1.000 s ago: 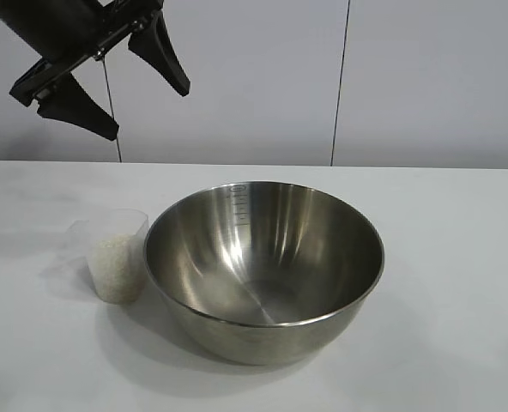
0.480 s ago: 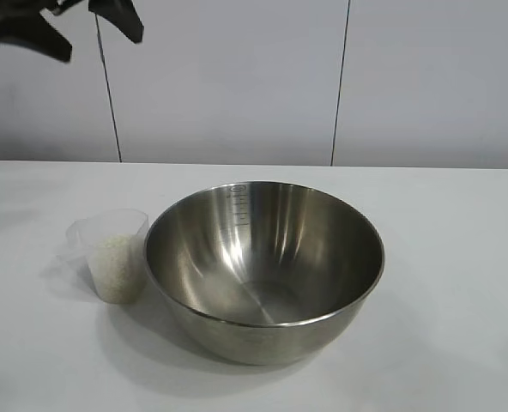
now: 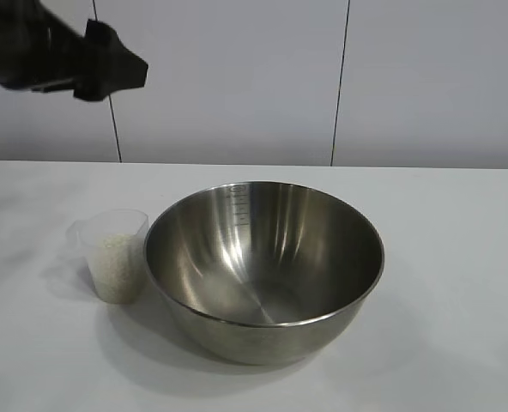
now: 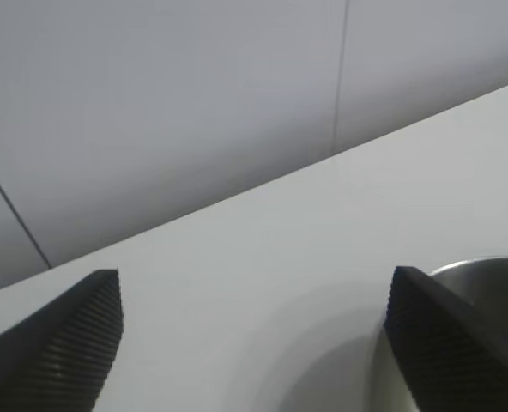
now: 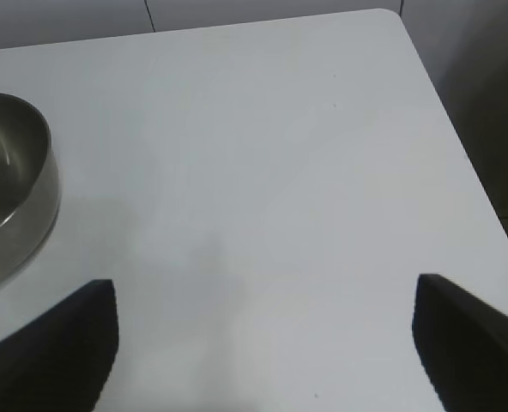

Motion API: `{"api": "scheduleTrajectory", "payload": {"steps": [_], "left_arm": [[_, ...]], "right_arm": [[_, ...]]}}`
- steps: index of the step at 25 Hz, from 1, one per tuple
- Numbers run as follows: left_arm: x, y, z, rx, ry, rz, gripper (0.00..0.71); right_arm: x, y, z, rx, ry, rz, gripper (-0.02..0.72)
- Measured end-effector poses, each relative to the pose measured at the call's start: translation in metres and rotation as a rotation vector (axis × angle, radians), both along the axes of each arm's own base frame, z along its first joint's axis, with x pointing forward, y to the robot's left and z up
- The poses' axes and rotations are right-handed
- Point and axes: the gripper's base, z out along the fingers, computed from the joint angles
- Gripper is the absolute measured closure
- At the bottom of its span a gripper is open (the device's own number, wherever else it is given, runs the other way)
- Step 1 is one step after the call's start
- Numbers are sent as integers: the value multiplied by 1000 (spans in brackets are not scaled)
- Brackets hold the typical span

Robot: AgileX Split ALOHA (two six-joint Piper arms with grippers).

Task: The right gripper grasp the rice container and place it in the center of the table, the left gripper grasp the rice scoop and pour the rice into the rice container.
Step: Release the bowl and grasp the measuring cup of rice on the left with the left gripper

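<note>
The rice container, a shiny steel bowl, stands in the middle of the white table. Touching or nearly touching its left side stands the rice scoop, a clear plastic cup, upright and partly filled with rice. My left gripper hangs blurred high above the table's far left, well above the scoop. In its wrist view the left gripper is open and empty, with the bowl's rim beside one finger. My right gripper is open over bare table, the bowl off to one side.
A pale panelled wall runs behind the table. In the right wrist view the table's rounded corner and side edge show, with darker floor beyond. White tabletop lies open to the right of the bowl.
The left gripper rose toward the upper left corner, then came back down a little and now points right, blurred. Bowl and scoop have not moved.
</note>
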Motion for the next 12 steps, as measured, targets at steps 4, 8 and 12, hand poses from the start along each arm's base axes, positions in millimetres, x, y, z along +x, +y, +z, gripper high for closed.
{"api": "scheduleTrajectory", "payload": {"steps": [4, 8, 12], "left_arm": [[-12, 25, -14, -54, -97, 137, 108], [-24, 42, -30, 1, -105, 243, 109], [-46, 53, -49, 42, -99, 270, 112]], "right_arm": [[0, 0, 0, 0, 0, 0, 64], [0, 0, 0, 0, 0, 0, 64], [0, 0, 0, 0, 0, 0, 64]]}}
